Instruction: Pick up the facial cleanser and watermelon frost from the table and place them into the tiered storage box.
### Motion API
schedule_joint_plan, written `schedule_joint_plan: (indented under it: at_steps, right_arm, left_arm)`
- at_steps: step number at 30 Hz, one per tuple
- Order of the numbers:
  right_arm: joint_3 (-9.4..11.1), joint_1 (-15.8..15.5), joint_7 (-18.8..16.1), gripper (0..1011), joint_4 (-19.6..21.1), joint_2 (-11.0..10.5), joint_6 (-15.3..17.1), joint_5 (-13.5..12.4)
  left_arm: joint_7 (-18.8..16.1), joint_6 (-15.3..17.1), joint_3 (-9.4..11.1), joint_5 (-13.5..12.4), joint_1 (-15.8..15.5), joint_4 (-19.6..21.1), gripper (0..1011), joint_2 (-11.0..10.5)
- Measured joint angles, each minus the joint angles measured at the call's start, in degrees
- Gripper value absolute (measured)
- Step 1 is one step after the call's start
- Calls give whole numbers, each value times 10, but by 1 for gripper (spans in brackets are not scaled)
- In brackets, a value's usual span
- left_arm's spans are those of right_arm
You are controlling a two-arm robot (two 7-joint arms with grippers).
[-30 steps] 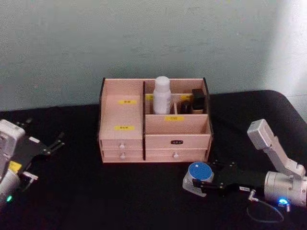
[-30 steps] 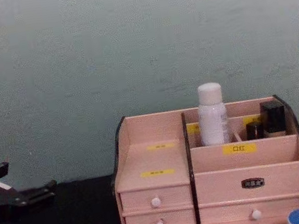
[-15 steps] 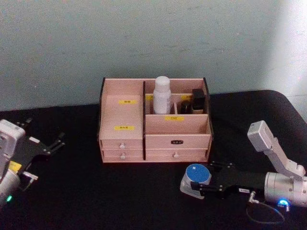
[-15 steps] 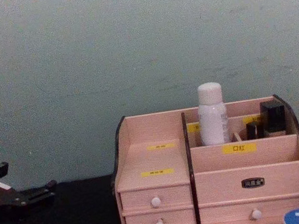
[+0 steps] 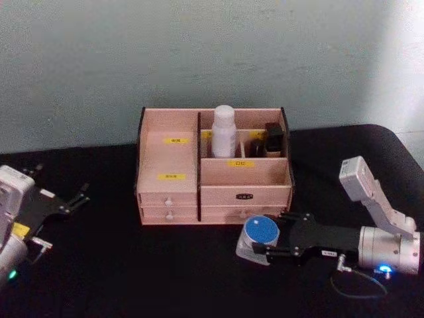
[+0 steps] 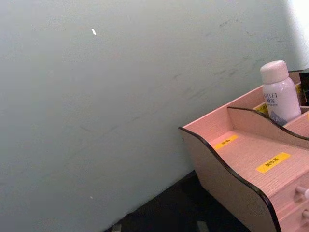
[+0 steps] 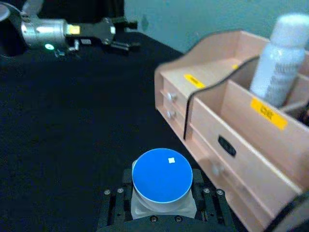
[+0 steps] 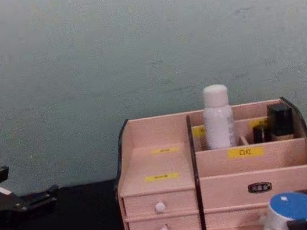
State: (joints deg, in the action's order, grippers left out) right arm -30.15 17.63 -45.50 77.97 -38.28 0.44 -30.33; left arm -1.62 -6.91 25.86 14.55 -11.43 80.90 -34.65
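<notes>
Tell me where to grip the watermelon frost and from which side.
Grip the watermelon frost on its glass body under the blue lid, level from the robot's right, as the right gripper has it: squat, upright and round, its sides suit the fingers.

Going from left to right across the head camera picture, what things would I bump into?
left gripper → facial cleanser → watermelon frost, gripped in the right gripper
</notes>
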Motion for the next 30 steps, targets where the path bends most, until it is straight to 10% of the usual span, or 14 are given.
schedule_joint_plan:
  at_steps: [30]
  right_arm:
    - [-43,114,-53,726,-68,76,-63,2]
  left_arm:
    - [0,0,0,0,0,0,1001,0]
